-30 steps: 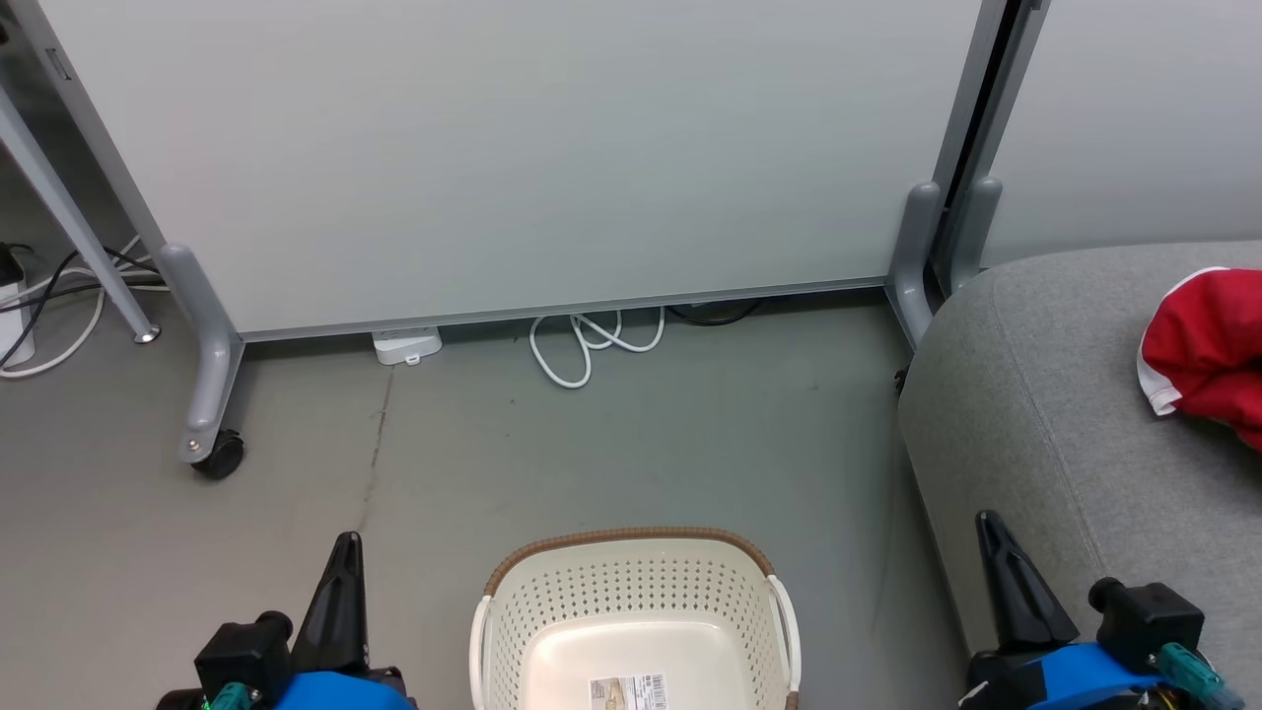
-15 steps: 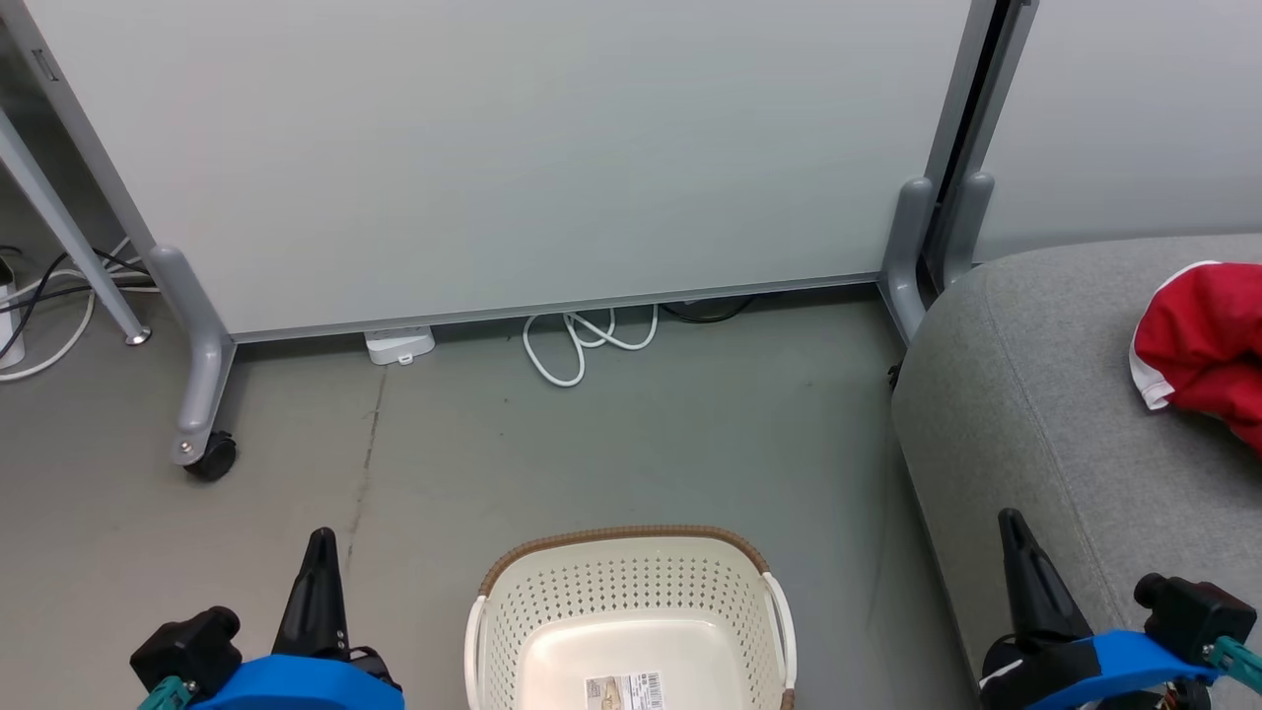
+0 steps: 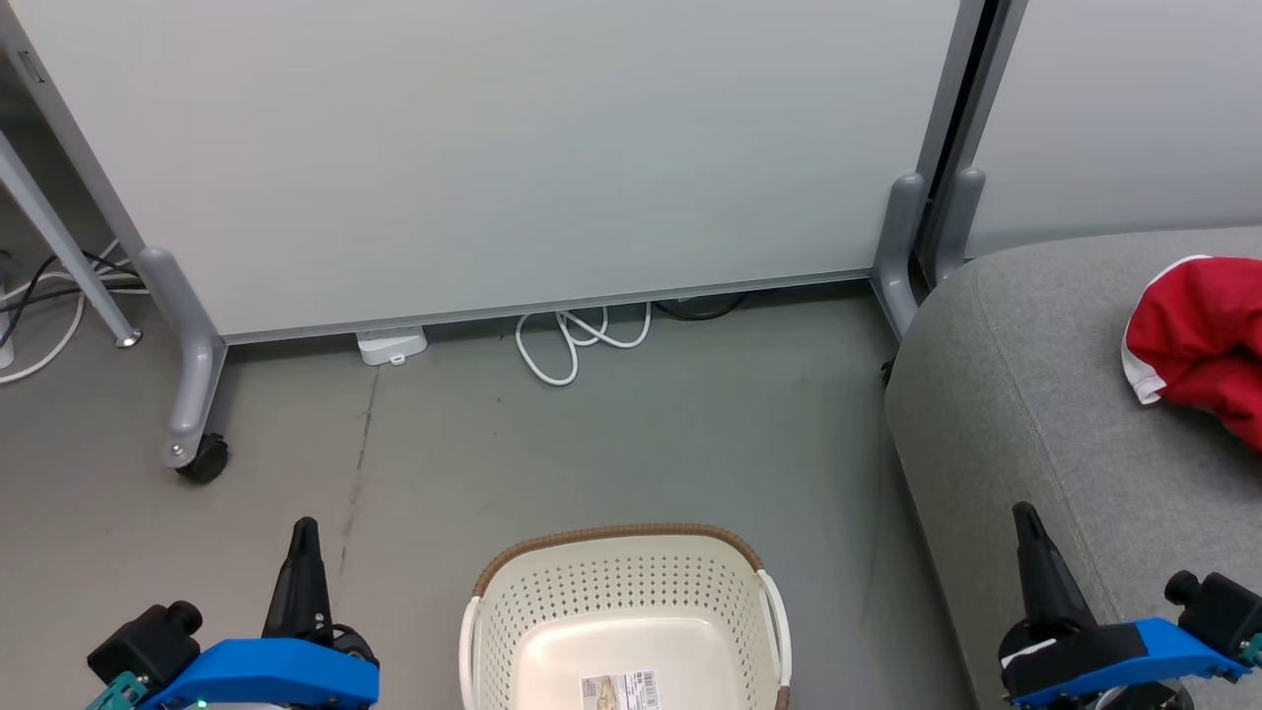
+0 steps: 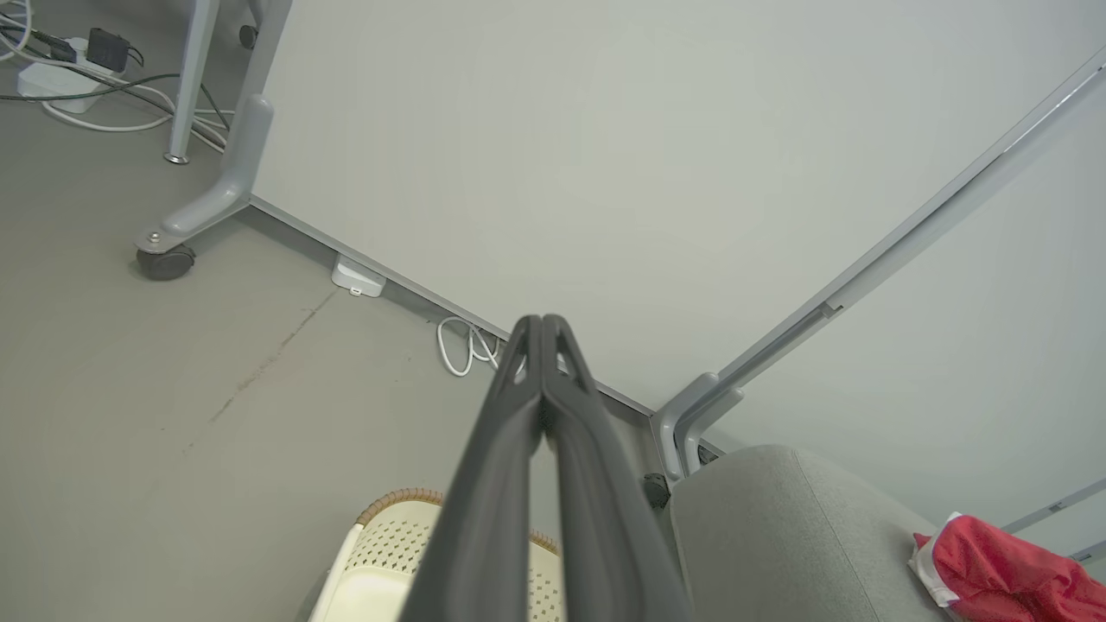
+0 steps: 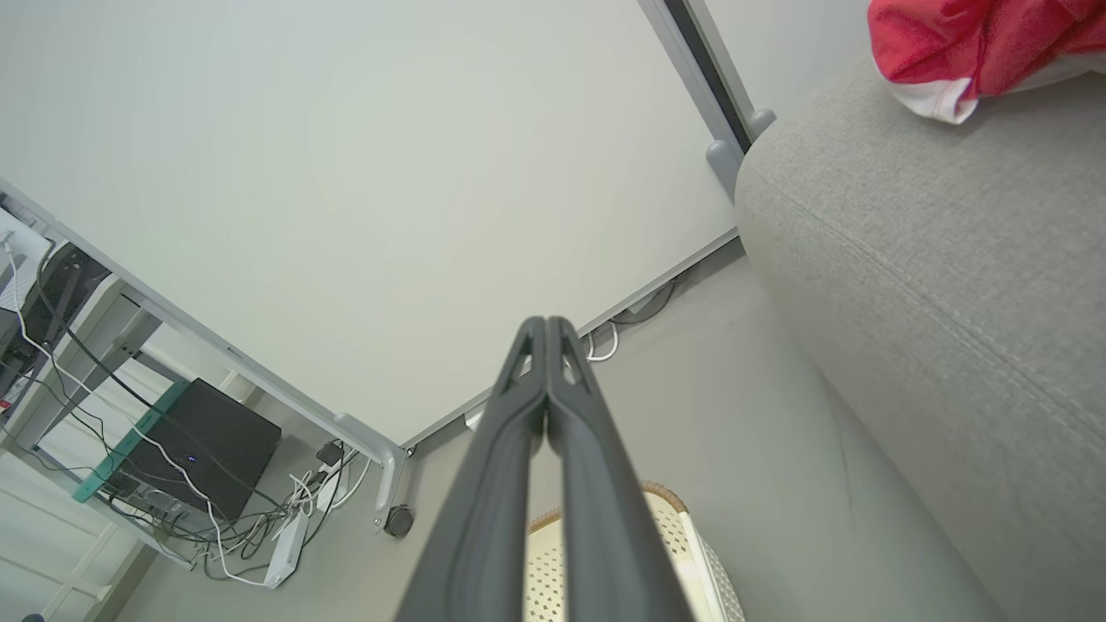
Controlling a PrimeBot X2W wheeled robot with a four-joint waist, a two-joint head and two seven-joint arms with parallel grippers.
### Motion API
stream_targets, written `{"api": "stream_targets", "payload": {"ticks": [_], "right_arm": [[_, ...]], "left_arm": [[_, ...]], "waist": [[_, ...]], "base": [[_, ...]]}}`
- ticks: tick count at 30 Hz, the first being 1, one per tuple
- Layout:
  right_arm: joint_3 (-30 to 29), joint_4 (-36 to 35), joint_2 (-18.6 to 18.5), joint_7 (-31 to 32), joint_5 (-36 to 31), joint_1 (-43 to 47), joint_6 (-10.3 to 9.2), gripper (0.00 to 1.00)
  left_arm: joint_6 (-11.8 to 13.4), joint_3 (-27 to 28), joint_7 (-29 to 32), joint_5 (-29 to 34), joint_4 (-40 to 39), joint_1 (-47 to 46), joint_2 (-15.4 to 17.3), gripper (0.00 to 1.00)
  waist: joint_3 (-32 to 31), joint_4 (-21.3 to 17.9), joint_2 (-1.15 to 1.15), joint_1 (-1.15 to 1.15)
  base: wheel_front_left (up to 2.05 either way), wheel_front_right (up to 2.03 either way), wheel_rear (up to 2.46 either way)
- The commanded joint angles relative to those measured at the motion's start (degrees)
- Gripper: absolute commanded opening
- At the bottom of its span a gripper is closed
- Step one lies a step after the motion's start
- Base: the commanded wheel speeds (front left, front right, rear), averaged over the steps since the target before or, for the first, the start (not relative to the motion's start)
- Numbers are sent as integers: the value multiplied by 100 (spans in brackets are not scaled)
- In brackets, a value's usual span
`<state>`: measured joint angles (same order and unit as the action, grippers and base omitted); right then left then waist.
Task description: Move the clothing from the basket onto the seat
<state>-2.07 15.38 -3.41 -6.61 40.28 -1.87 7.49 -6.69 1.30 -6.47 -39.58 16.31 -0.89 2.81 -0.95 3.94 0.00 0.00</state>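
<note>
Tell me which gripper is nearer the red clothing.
Right. The right gripper is by the seat, below the clothing in the head view; the left gripper is across the basket.

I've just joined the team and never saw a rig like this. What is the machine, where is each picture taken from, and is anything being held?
It is a wheeled robot with two arms, each ending in a gripper with two dark fingers. The wide picture comes from a camera on its head, looking down: the left gripper sits lower left, the right gripper lower right. The other two come from cameras on the wrists, looking along each gripper's fingers. Both pairs of fingers are pressed together with nothing between, so nothing is held. On the floor stands a cream basket; the visible part of its bottom carries just a paper label. To the right is a grey seat with red clothing lying on it.
</note>
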Motion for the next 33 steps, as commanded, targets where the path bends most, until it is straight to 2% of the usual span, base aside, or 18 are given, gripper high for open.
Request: {"api": "stream_targets", "payload": {"ticks": [1,33], "right_arm": [[-29,-92,3,40,201,-182,0,0],[-222,-121,27,617,2454,-318,1,0]], "left_arm": [[-38,53,52,-192,-96,-181,9,0],[-65,275,621,-2480,-166,-371,11,0]], "waist": [[2,-5,0,0],[41,-142,0,0]], "base": [[0,0,0],[0,0,0]]}}
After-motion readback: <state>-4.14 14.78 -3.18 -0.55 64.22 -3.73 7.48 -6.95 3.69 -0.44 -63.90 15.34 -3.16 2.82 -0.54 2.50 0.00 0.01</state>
